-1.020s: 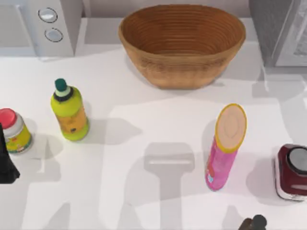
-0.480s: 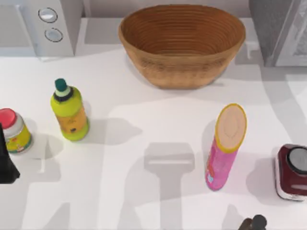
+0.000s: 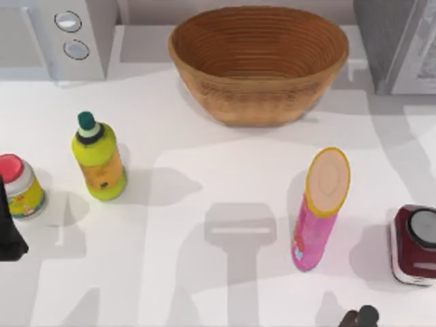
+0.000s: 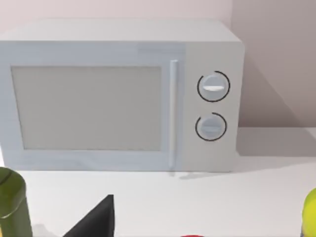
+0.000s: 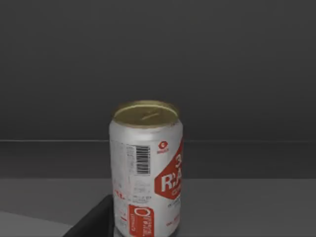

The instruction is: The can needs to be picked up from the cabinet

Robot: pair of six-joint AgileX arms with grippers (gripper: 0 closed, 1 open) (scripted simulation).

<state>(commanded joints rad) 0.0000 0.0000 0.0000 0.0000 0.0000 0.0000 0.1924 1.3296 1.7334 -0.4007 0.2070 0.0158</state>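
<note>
The can [image 5: 146,170] is silver with a red label, a barcode and a gold top. It stands upright on a dark grey shelf inside the cabinet [image 5: 158,59], close in front of my right wrist camera. A dark part of my right gripper [image 5: 94,222] rises just beside the can's base. In the top view the grey cabinet [image 3: 392,41] stands at the back right, and a bit of a brown bottle [image 3: 361,317] shows at the front edge. My left arm [image 3: 8,231] is parked at the left edge.
A woven basket [image 3: 259,61] sits at the back middle and a white microwave [image 3: 58,34] at the back left. On the table stand a yellow-green bottle [image 3: 99,160], a red-lidded jar [image 3: 20,185], a pink tube [image 3: 320,208] and a maroon container [image 3: 414,245].
The shadows near the cabinet at the table's right have shifted slightly. The objects on the table have not moved.
</note>
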